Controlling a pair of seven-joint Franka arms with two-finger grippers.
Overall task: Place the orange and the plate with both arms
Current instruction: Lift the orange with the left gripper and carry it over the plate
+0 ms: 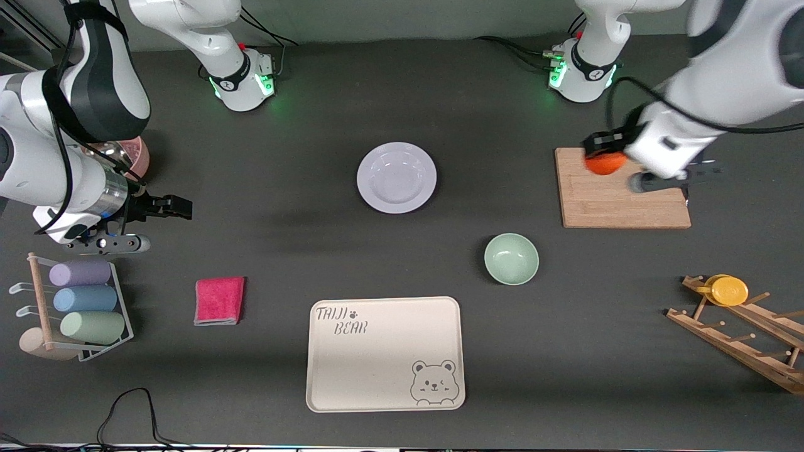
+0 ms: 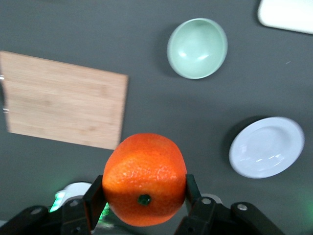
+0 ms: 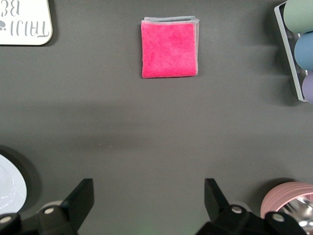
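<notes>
Bright orange [image 2: 144,178] with dark green stem dot — white-lavender plate [image 1: 396,177], pale green bowl [image 1: 511,258], pink cloth [image 1: 219,301].

From my station, the left tool [image 1: 604,152] blurred in the front view, and its black housing covered part of the orange [image 1: 607,163]. In the right wrist view the frame edge cut the plate [image 3: 9,188] at about 8 o'clock, the bear tray [image 3: 24,22] at 10 o'clock, and a pink ribbed cup [image 3: 288,200] at 4 o'clock. The right arm half hid that cup from the front camera.
</notes>
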